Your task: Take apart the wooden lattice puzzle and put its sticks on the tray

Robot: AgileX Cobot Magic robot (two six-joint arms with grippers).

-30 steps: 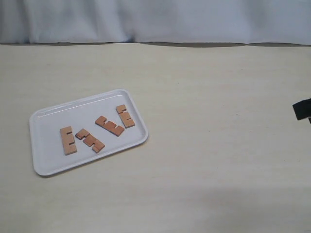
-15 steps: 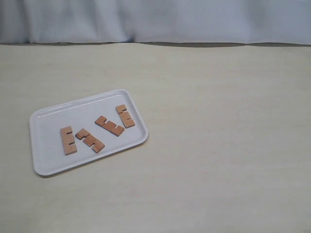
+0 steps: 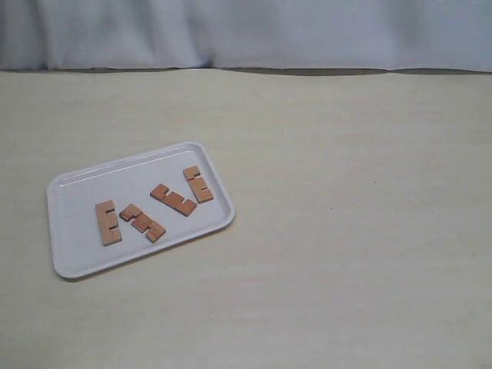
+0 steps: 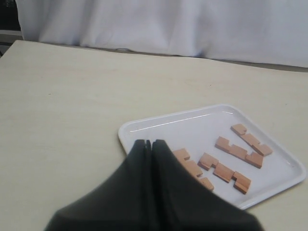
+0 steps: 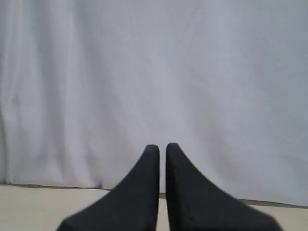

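The white tray [image 3: 69, 257] lies on the left of the table in the exterior view, with the sticks lying flat and apart in it: one [image 3: 108, 222] at the left, one [image 3: 142, 222] beside it, one [image 3: 174, 200] and one [image 3: 198, 184] toward the right. No assembled lattice puzzle shows. Neither arm appears in the exterior view. In the left wrist view my left gripper [image 4: 148, 142] is shut and empty, raised near the tray [image 4: 144, 126]; its fingers hide part of one stick [image 4: 192, 168]. My right gripper [image 5: 159, 146] is shut with nothing in it, facing the white curtain.
A white curtain [image 3: 246, 31] hangs along the far edge of the beige table [image 3: 346, 231]. The tray's low rim stands a little above the tabletop at the left.
A dark part of the right arm, seen at the right edge of the exterior view one second ago, has gone out of that view. Tray and sticks have not moved.
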